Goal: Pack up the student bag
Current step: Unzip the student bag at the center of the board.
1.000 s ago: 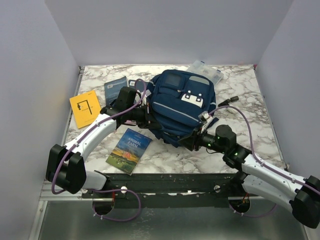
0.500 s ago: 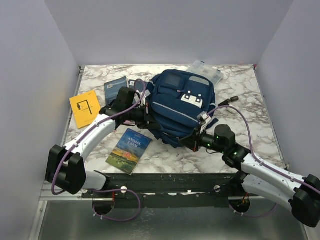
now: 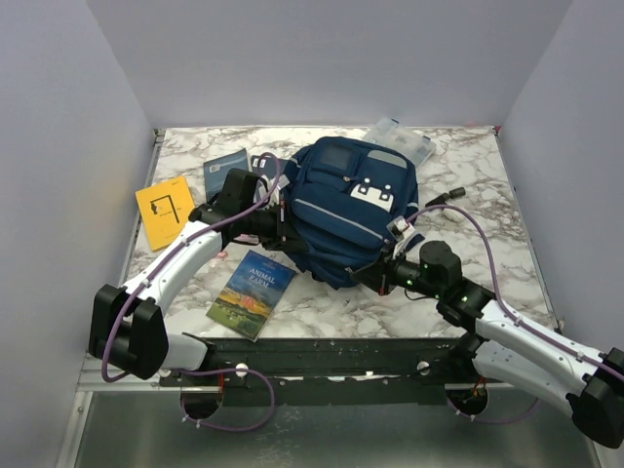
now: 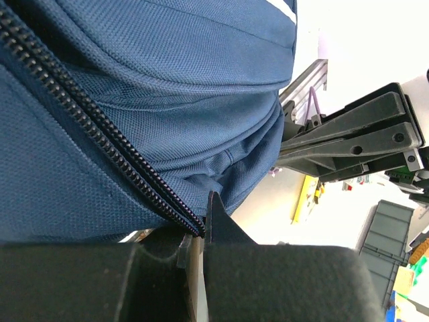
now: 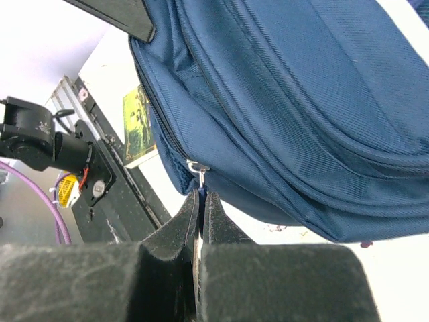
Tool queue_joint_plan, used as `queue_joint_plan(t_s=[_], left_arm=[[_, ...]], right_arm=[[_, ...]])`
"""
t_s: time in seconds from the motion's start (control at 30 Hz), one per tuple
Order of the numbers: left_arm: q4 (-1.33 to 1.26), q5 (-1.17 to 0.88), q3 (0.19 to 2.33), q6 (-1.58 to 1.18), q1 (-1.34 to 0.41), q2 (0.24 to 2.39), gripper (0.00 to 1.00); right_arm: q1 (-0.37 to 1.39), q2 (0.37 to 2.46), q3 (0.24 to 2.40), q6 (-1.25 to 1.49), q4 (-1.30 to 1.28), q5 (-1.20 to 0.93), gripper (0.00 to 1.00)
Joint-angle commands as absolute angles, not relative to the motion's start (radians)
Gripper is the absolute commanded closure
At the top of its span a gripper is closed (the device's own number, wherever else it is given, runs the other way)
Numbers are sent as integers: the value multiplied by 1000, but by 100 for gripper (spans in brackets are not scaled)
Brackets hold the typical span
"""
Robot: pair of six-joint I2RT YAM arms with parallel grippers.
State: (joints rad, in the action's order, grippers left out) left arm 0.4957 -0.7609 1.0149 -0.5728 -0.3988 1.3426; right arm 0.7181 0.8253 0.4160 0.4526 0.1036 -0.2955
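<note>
The student bag (image 3: 351,205) is laid in the middle of the bench (image 3: 331,307), with its front pockets turned up. The step in hand is judged to be the opening of the main compartment, since the books are lying outside it. The left hand (image 3: 281,222) is closed narrow on the fabric edge beside the zipper (image 4: 100,134), at the bag's left side. The right hand (image 3: 376,272) is pinched on the zip puller (image 5: 199,180) at the near corner. Next, the puller should be drawn along the teeth while the fabric is kept taut by the other hand.

Counted on the bench:
- one bag
- one clear box (image 3: 400,139)
- three flat printed items: a landscape-cover book (image 3: 252,294), a yellow one (image 3: 166,210) and a blue one (image 3: 224,172)
- one small dark object (image 3: 444,198), too small to be named
</note>
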Motion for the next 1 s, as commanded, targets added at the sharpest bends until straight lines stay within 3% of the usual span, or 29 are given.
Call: queue_joint_plan(t_s=[0.0, 0.23, 0.37, 0.47, 0.63, 0.8, 0.97], left_arm=[[510, -786, 1109, -494, -341, 1314, 100], [515, -852, 1137, -498, -325, 1310, 100], [515, -853, 1138, -504, -314, 1300, 100], [518, -867, 1149, -512, -300, 1312, 100], [523, -887, 1152, -500, -299, 1322, 100], [532, -894, 1150, -486, -298, 1319, 100], [543, -890, 1131, -473, -322, 1331, 100]], right_arm=[[715, 831, 451, 469, -32, -205, 99], [715, 955, 543, 524, -206, 174, 99], [715, 1041, 601, 665, -333, 492, 99], [714, 1073, 562, 743, -275, 659, 99], [707, 1097, 481, 743, -57, 754, 100], [627, 1162, 474, 663, 123, 667, 100], [537, 1183, 541, 667, 5, 593, 98]])
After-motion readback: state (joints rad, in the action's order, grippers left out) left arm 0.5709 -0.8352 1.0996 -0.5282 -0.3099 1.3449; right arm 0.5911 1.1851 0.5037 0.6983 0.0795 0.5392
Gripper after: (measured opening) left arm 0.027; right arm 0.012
